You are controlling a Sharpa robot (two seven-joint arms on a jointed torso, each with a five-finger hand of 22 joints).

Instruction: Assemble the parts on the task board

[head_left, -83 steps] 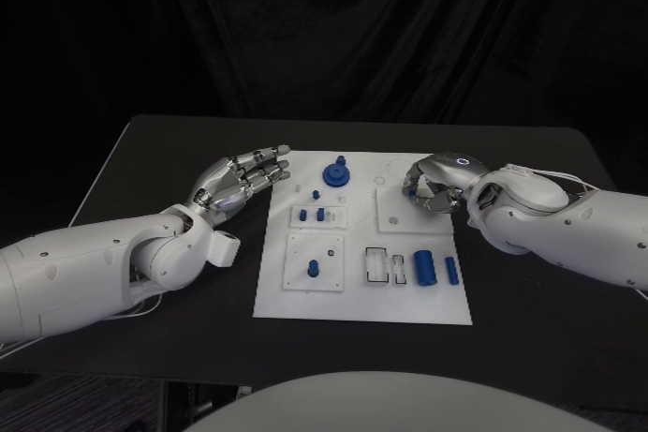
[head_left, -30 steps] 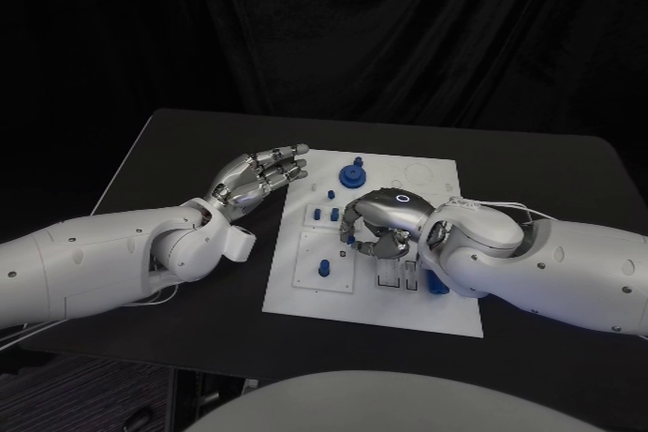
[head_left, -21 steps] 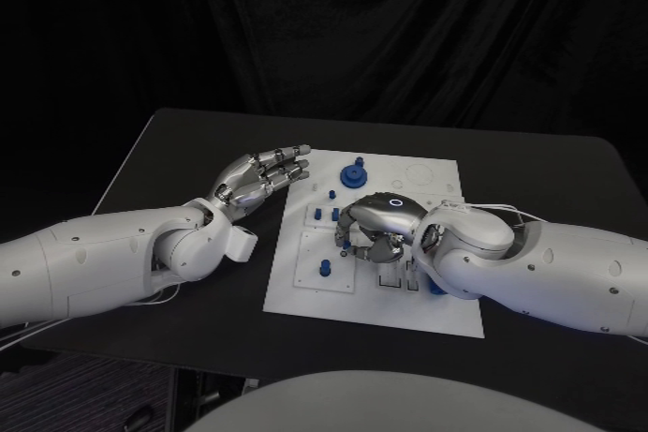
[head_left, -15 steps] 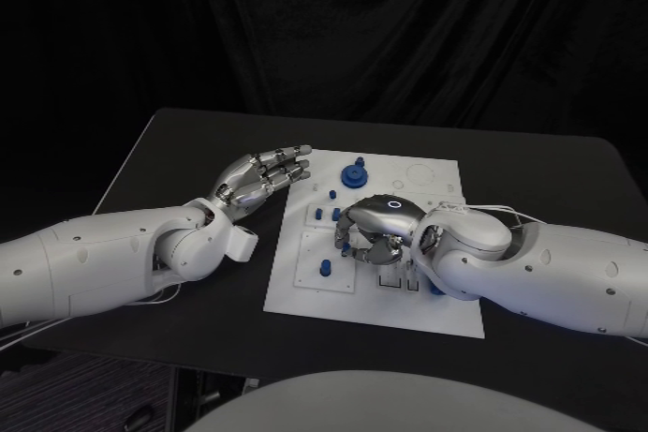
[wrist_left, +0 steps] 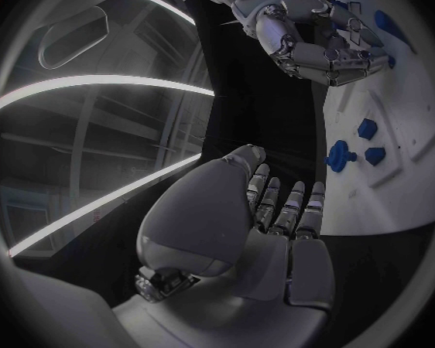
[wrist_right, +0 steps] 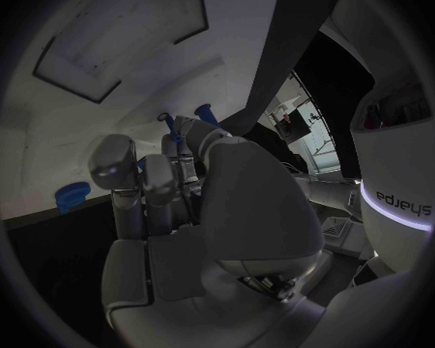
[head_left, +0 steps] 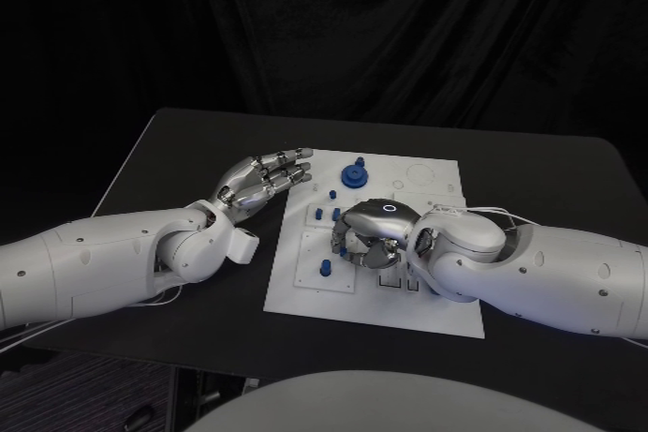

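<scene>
The white task board [head_left: 405,184] lies in the middle of the black table. A blue gear-like part [head_left: 354,174] stands near its far edge, small blue pegs [head_left: 321,211] sit below it, and another blue part [head_left: 324,266] lies nearer me. My right hand [head_left: 372,230] hovers over the board's middle with fingers curled down toward the pegs; its fingertips are hidden, so I cannot tell whether it holds anything. In the right wrist view the right hand [wrist_right: 189,209] points at the blue pegs [wrist_right: 203,112]. My left hand [head_left: 263,179] hangs beside the board's left edge with fingers apart, holding nothing.
White recessed trays on the board lie under and beside my right arm, with a blue cylinder [head_left: 434,288] partly hidden by the forearm. The left wrist view has the right hand [wrist_left: 314,39] above blue parts [wrist_left: 341,156] on the board [wrist_left: 411,185]. Bare black table surrounds the board.
My right hand has crossed from the board's far right corner to its middle and, over the last second, crept slightly left toward the pegs. The left hand has stayed in place.
</scene>
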